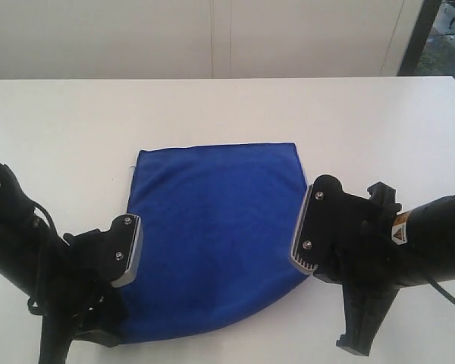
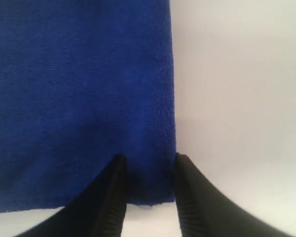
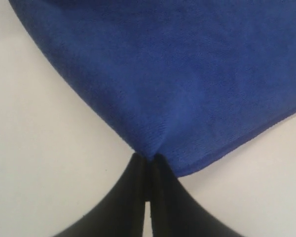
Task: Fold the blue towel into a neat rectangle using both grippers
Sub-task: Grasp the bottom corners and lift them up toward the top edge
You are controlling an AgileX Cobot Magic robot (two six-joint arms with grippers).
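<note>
The blue towel [image 1: 216, 235] lies on the white table [image 1: 61, 129], its far edge straight and its near part narrowing to a rounded end. My left gripper [image 1: 127, 254] stands at the towel's left side. In the left wrist view the left gripper [image 2: 150, 165] is open, with its black fingers [image 2: 113, 197] astride a flat corner of the towel [image 2: 79, 98]. My right gripper [image 1: 307, 231] is at the towel's right side. In the right wrist view the right gripper [image 3: 147, 159] is shut on a pinched-up bit of the towel [image 3: 187, 74] at its edge.
Bare white tabletop [image 1: 379, 129] surrounds the towel on the left, right and far sides. A pale wall [image 1: 212, 38] runs behind the table's far edge. Both black arms come in from the near corners.
</note>
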